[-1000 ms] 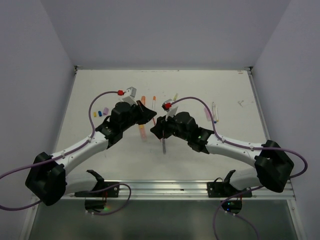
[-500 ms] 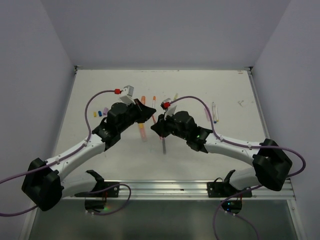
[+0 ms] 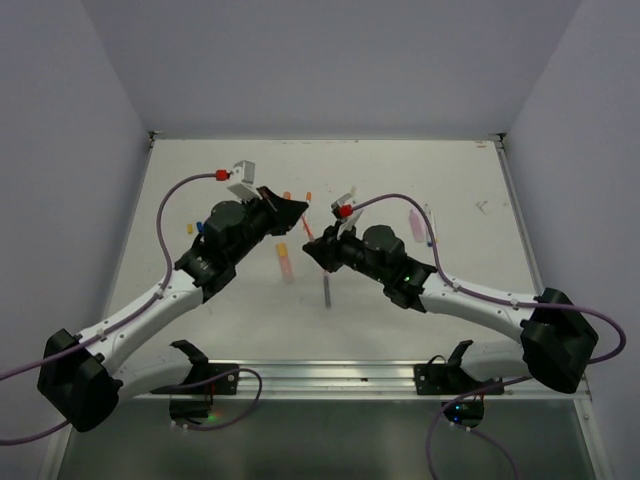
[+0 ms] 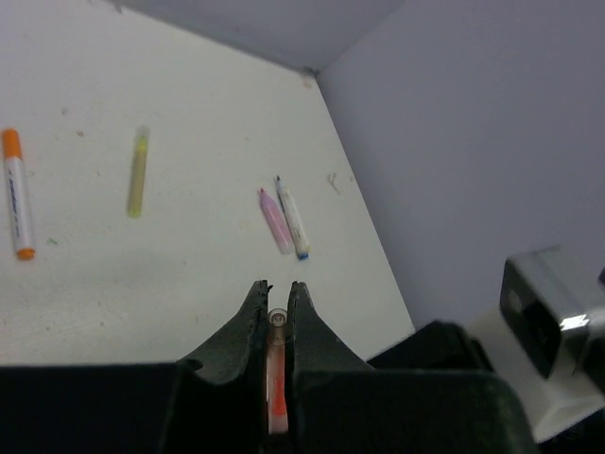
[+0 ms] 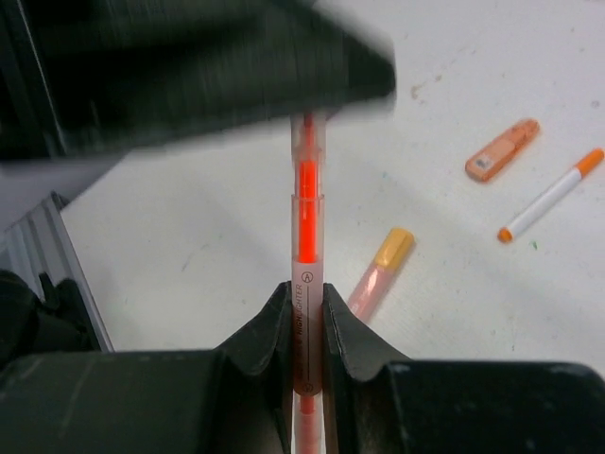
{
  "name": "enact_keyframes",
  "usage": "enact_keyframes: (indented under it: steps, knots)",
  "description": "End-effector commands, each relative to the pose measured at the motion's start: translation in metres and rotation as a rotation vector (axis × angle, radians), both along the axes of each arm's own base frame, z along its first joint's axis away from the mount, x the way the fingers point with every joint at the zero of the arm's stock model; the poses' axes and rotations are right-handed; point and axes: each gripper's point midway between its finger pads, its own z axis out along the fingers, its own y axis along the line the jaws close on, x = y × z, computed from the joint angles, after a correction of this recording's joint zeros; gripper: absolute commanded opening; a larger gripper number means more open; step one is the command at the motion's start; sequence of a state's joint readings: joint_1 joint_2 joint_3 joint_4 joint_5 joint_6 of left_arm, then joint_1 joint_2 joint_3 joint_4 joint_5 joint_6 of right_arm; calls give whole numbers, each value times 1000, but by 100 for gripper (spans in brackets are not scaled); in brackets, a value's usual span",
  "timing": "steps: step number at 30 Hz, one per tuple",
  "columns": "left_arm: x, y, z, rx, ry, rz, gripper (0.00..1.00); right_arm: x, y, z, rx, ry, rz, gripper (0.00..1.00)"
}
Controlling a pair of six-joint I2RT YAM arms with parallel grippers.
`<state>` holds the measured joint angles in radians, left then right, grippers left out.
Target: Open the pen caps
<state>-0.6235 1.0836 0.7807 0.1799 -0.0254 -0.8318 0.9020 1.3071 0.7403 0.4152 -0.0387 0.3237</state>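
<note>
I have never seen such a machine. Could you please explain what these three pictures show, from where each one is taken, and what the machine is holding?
This is a robot with a left arm and a right arm, bolted at the near edge of a white table. Each arm ends in a gripper, a clamp with two fingers. The wide picture comes from a fixed camera above and behind the arms. The two close pictures come from small cameras on the wrists, each looking along its own fingers. Both grippers are shut on one orange pen: the left gripper holds one end, the right gripper the other. Other pens lie loose on the table, for example a yellow pen and a pink pen.
</note>
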Motion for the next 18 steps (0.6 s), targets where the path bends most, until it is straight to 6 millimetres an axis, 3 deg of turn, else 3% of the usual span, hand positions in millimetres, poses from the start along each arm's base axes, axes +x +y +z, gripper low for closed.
enact_keyframes:
  steps: [1,8,12,13,15,16,17,18]
  knots:
    - [46,90,141,-245,-332,417,0,-32,-26,-75,-215,133,54,0]
    - [56,131,158,-247,-379,532,0,-37,-31,-83,-238,129,64,0]
    - [63,139,151,-85,-361,558,0,-32,-38,-81,-239,131,14,0]
    - [71,137,127,8,-286,554,0,-31,-39,-80,-235,139,-3,0]
    - [78,139,118,132,-247,550,0,-23,-47,-80,-254,140,-67,0]
    - [85,139,80,244,-135,534,0,-21,-52,-83,-273,153,-93,0]
    - [88,141,75,293,-112,529,0,-16,-56,-83,-288,146,-133,0]
    - [92,143,44,406,-35,504,0,-13,-60,-83,-300,146,-155,0]
